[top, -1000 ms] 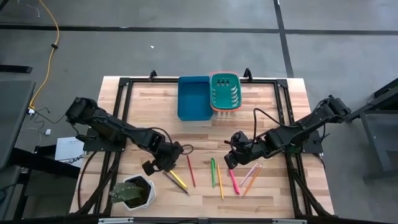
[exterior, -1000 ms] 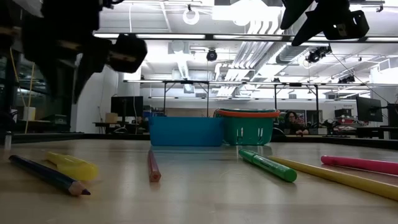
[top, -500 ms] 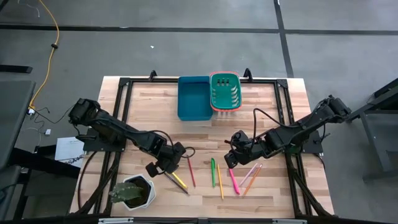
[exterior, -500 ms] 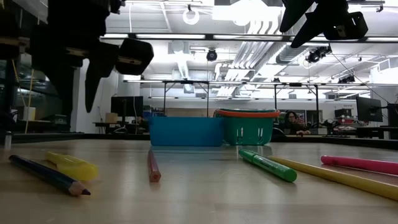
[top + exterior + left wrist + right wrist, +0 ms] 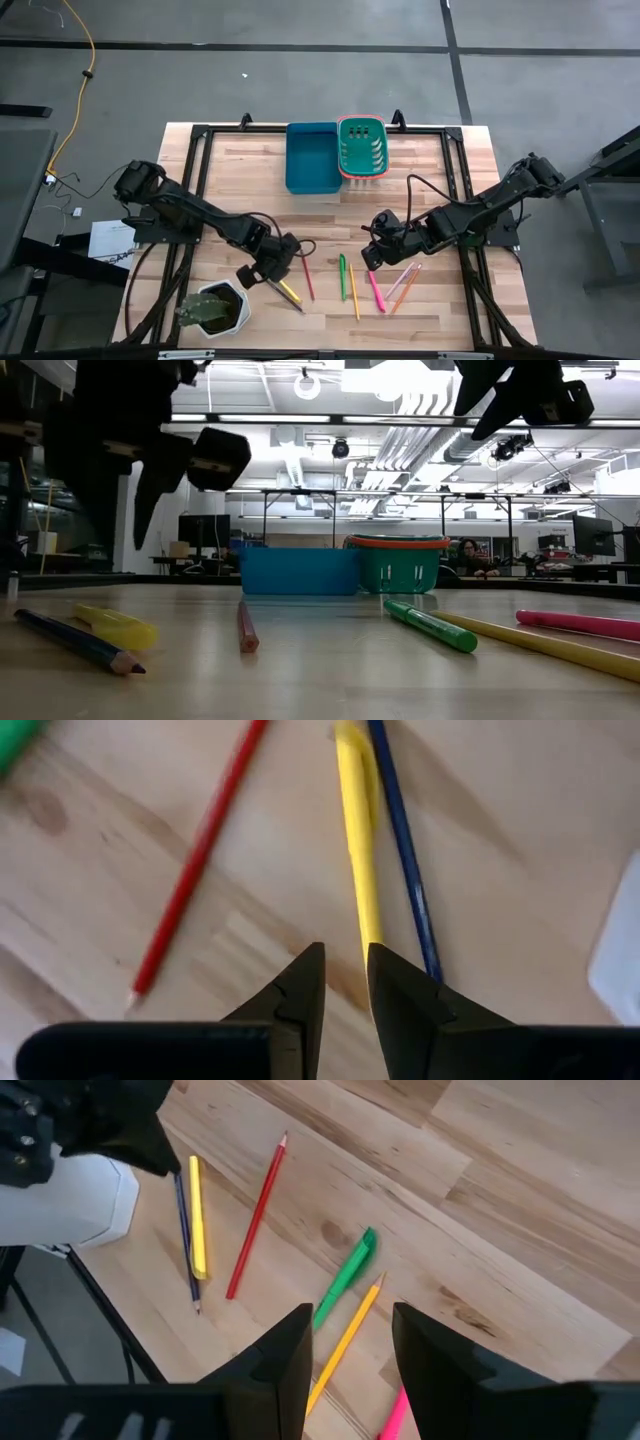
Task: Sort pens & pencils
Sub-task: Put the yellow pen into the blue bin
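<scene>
1. Left gripper (image 5: 262,276) hovers above the yellow pen (image 5: 357,850) and dark blue pencil (image 5: 402,845), fingers slightly parted, gripping nothing.
2. Right gripper (image 5: 370,257) hangs open over the green pen (image 5: 345,1276) and orange pencil (image 5: 348,1335).
3. Red pencil (image 5: 307,275) lies between the two groups on the table (image 5: 450,200).
4. Blue bin (image 5: 311,157) and green basket (image 5: 362,147) sit at the far edge.
</scene>
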Tool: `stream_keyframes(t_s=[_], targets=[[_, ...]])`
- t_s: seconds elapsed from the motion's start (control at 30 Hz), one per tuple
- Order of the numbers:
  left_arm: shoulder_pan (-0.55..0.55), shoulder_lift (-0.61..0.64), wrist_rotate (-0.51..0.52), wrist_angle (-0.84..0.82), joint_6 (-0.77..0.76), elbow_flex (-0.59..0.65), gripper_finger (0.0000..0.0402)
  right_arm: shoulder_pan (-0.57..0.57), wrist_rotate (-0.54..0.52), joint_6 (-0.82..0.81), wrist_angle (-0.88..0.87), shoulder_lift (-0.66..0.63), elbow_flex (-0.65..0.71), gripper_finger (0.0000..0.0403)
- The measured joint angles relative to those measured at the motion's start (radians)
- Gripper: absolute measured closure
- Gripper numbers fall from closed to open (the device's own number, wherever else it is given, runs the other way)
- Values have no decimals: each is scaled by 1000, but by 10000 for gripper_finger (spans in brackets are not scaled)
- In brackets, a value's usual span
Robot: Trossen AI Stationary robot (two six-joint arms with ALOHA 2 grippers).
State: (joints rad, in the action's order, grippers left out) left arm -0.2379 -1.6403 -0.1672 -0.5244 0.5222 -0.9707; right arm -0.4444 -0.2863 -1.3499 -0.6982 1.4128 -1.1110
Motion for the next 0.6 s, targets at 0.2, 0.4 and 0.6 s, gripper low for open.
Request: stream_keyframes(t_s=[0.2, 0.4, 0.6], targets=[[-14, -19, -27, 17, -6, 1, 334, 0, 1, 4, -11, 0, 0, 272], [-51, -37, -23, 34, -29, 2, 334, 0, 0, 4, -18, 0, 0, 272], [-50, -56, -9, 58, -81, 0, 334, 0, 1, 4, -24, 0, 0, 272]])
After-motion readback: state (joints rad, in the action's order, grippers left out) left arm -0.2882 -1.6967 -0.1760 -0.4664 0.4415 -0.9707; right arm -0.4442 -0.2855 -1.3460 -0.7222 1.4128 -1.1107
